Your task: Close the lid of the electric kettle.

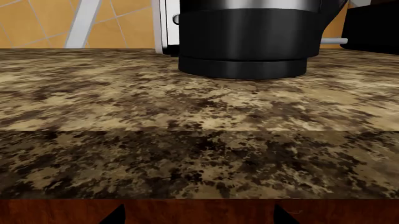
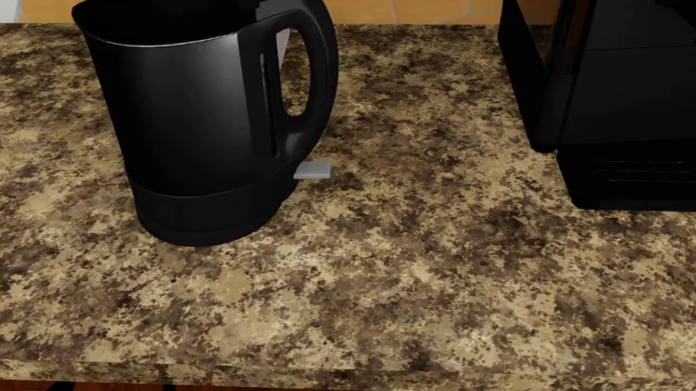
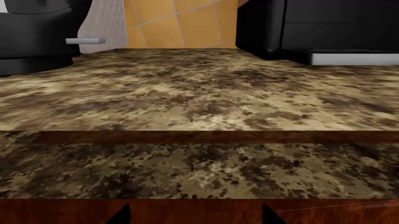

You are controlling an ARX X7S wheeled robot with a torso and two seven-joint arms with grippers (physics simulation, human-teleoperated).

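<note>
Glossy black plastic, the electric kettle [image 2: 201, 122] looks rigid and slippery; its lid is out of frame, probably light, better pushed than gripped. Neither gripper's state can be told.

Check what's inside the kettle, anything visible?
In the head view the kettle has an open mouth, but the inside shows only dark. The view is cropped at the rim, so its contents and the lid cannot be seen. It stands on the counter.
</note>
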